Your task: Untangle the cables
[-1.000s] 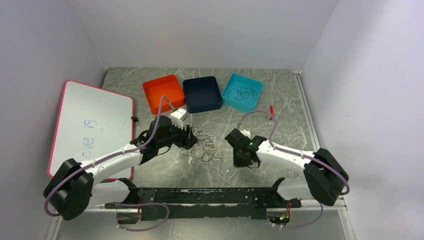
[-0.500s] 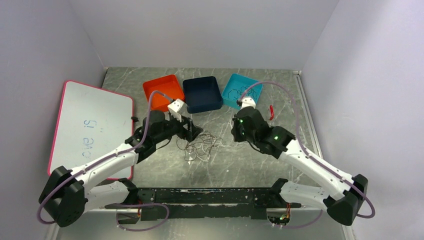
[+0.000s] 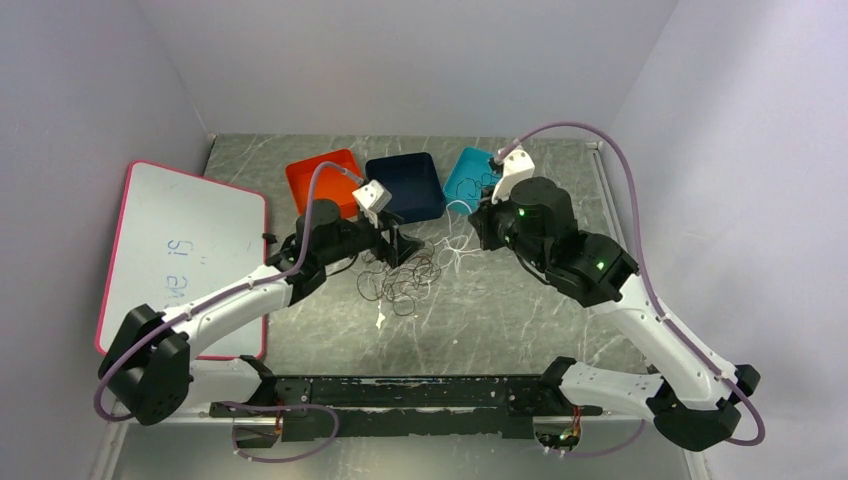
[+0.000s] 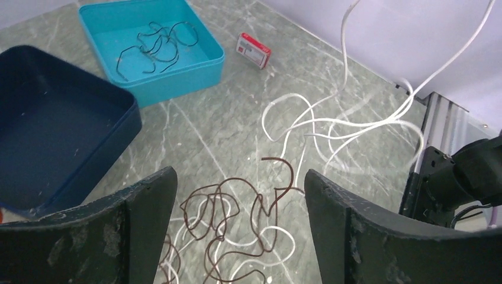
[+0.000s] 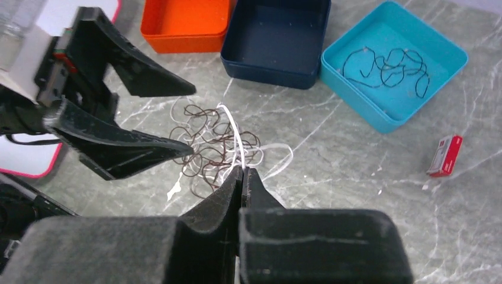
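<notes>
Over the tabletop [image 3: 520,320] the left gripper [image 4: 238,174] had opened its jaws while the right gripper [image 5: 241,171], jaws pinching the white cable [image 5: 237,142], pulled it up, looking nearly free.

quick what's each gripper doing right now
left gripper: open, holding nothing
right gripper: shut on the white cable

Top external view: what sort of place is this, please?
Probably a lab robot cell: plain walls enclose a marbled table, with a left arm and right arm mounted at its near edge.
</notes>
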Robot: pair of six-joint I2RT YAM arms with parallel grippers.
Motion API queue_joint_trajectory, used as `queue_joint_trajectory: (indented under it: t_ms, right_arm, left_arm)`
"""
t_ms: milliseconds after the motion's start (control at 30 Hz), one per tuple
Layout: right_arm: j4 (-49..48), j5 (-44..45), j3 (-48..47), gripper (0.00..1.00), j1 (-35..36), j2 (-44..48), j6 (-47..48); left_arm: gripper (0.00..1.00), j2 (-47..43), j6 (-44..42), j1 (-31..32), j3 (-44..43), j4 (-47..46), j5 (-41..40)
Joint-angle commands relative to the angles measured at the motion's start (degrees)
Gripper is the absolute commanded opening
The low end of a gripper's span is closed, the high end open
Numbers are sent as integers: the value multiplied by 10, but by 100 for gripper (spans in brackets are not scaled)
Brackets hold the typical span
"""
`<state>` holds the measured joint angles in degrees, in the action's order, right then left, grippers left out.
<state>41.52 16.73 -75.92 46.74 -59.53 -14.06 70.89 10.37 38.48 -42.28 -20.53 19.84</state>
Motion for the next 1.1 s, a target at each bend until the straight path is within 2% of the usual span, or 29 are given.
queue_joint_trajectory:
  t_ms: [0, 467, 600, 800, 1067]
  right_arm:
    - [13, -10, -41, 0, 3, -5, 37]
    - [15, 25, -140, 0, 3, -25, 52]
    - [2, 27, -148, 0, 3, -23, 51]
    - [-2, 76, -172, 0, 3, -26, 39]
    - [-17, 62, -158, 0, 4, -25, 18]
  left_arm:
    - [82, 22, 1, -3, -38, -58, 66]
    - [81, 83, 19, -2, 3, -115, 132]
    - [80, 100, 22, -2, 16, -126, 131]
    - [81, 144, 39, 5, 35, -167, 136]
    - [86, 225, 62, 28, 29, -231, 111]
